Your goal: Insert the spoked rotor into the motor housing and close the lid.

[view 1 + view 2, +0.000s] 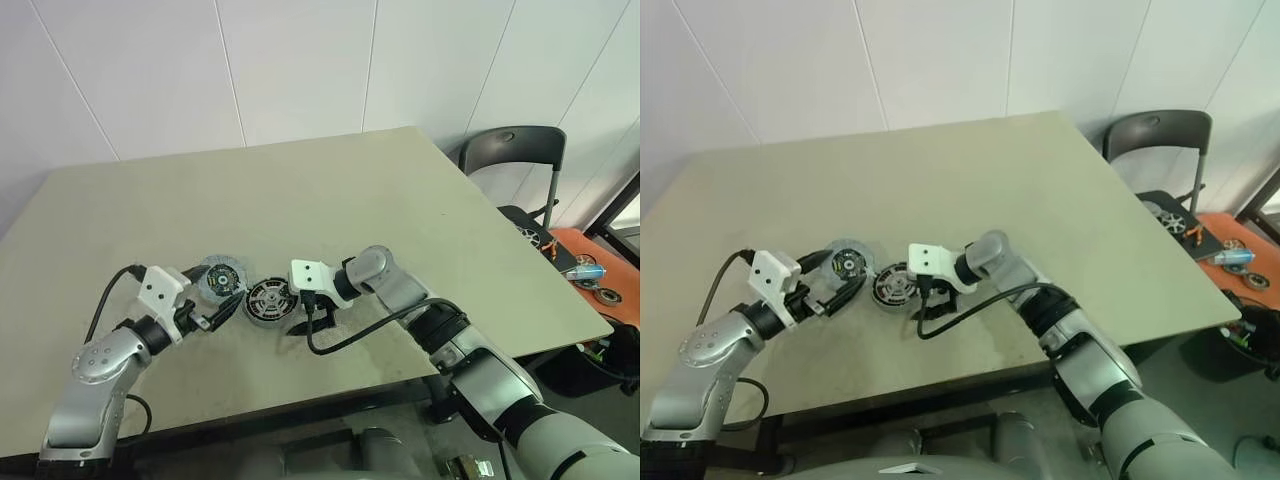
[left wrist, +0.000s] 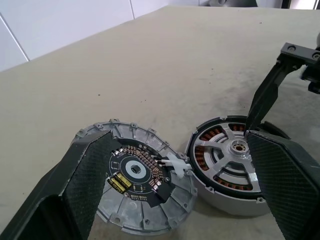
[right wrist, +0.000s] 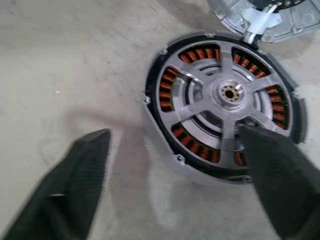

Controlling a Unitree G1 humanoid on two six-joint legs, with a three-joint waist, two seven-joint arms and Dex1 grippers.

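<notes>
**Rotor is in, lid still lies beside the housing**

I see the spoked rotor (image 3: 227, 107) sitting inside the motor housing (image 1: 270, 299) on the desk (image 1: 330, 200). The lid (image 2: 137, 182) lies flat just left of it, black circuit board face up. I think the lid is stiff, smooth metal and a bit heavy, so I would pinch it by its rim. My left hand (image 1: 222, 310) is wide open by the lid. My right hand (image 1: 312, 321) is open and empty, right of the housing. The desk is flat; a chair (image 1: 520, 160) stands far right.
</notes>
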